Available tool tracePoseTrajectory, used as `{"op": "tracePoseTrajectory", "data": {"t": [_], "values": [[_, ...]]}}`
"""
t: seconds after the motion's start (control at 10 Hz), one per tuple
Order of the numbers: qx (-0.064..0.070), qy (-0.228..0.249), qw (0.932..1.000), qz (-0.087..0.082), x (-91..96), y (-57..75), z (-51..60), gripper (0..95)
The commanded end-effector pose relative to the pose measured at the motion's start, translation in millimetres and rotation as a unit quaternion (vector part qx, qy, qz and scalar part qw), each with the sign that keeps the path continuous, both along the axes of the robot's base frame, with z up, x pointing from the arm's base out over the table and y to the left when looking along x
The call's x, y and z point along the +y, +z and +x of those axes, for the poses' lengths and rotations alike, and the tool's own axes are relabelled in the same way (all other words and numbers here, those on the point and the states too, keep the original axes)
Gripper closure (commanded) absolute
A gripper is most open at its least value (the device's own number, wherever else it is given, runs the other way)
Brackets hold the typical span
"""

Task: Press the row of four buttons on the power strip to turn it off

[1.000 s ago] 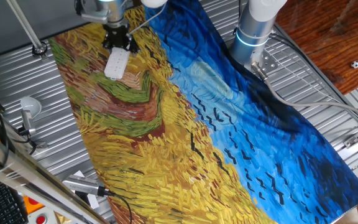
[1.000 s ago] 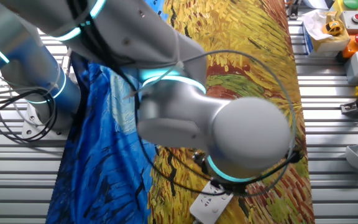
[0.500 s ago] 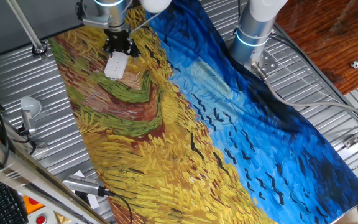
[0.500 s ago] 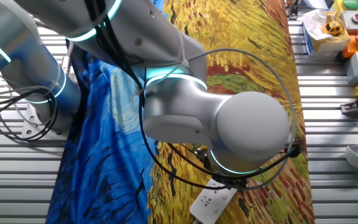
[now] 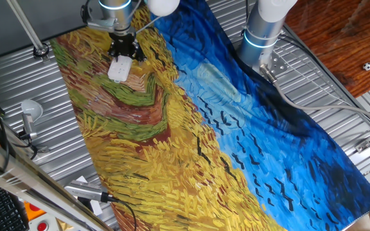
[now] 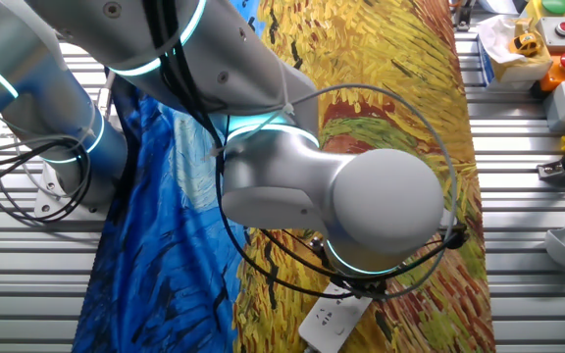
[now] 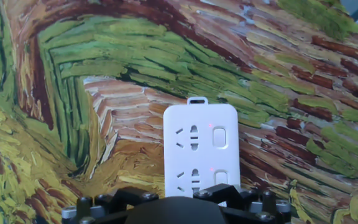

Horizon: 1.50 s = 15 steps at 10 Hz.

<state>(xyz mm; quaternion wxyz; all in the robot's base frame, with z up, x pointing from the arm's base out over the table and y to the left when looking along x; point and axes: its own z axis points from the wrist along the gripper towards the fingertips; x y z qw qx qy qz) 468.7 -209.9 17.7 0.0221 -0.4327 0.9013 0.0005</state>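
Note:
The power strip (image 5: 119, 69) is a small white bar lying on the yellow part of the painted cloth (image 5: 172, 128), near the table's far left. My gripper (image 5: 123, 51) stands over the strip's far end, its black fingers pointing down at it. In the hand view the power strip (image 7: 200, 146) fills the lower middle, with two sockets and two rounded buttons (image 7: 219, 136) along its right side. The rest of the strip is hidden under the gripper's black body (image 7: 179, 210). In the other fixed view only one end of the power strip (image 6: 330, 319) shows under the arm's wrist. No fingertip gap shows anywhere.
The arm's base (image 5: 263, 32) stands at the far right of the cloth. A white-and-grey gadget with a black cable (image 5: 85, 191) lies at the near left edge. A slanted metal post (image 5: 27, 29) rises at the far left, and control boxes (image 6: 557, 44) sit beside the cloth.
The gripper has come down slightly onto the far end of the power strip. The strip itself has not moved.

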Motion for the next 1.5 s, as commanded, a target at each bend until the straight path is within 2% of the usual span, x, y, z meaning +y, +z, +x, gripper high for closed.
{"op": "tracePoseTrajectory", "data": {"t": [0.1,0.4,0.7,0.9,1.3,1.5], "values": [[0.0,0.003,1.0,-0.004,0.6,0.3,0.4,19.0],[0.002,0.003,1.0,-0.004,0.5,3.0,0.7,19.0],[0.007,0.003,1.0,-0.003,1.9,17.6,3.7,19.0],[0.007,-0.001,1.0,0.002,8.5,20.1,8.1,19.0],[0.009,0.003,1.0,-0.001,30.6,22.4,19.2,19.0],[0.006,0.009,0.9999,0.001,32.2,16.9,19.0,19.0]]}}
